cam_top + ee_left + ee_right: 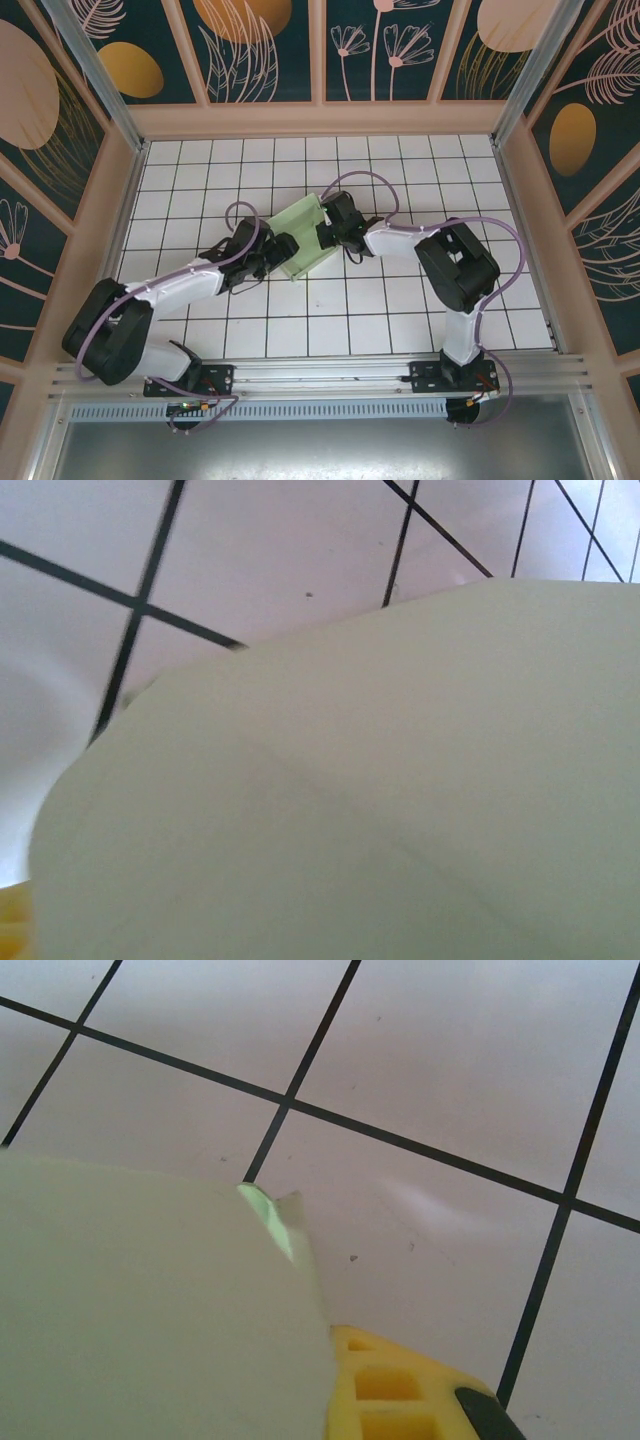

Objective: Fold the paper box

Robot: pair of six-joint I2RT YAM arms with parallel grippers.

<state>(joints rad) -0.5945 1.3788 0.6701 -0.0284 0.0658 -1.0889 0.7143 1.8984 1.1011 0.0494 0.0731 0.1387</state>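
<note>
The paper box [303,245] is pale mint-green card lying on the tiled table between both arms. My left gripper [283,250] sits at its left edge. In the left wrist view the card [400,780] covers the jaws, apart from a yellow sliver of finger [12,925] at the bottom left corner. My right gripper [326,232] is at the box's right edge. In the right wrist view one yellow finger [400,1395] lies tight against the edge of the card [130,1310], and the other finger is hidden behind it. A small tab [270,1220] sticks up at the card's edge.
The white tiled table [400,310] has black grid lines and is walled in by patterned panels [320,50] on three sides. An aluminium rail [330,375] with the arm bases runs along the near edge. Purple cables loop over both arms.
</note>
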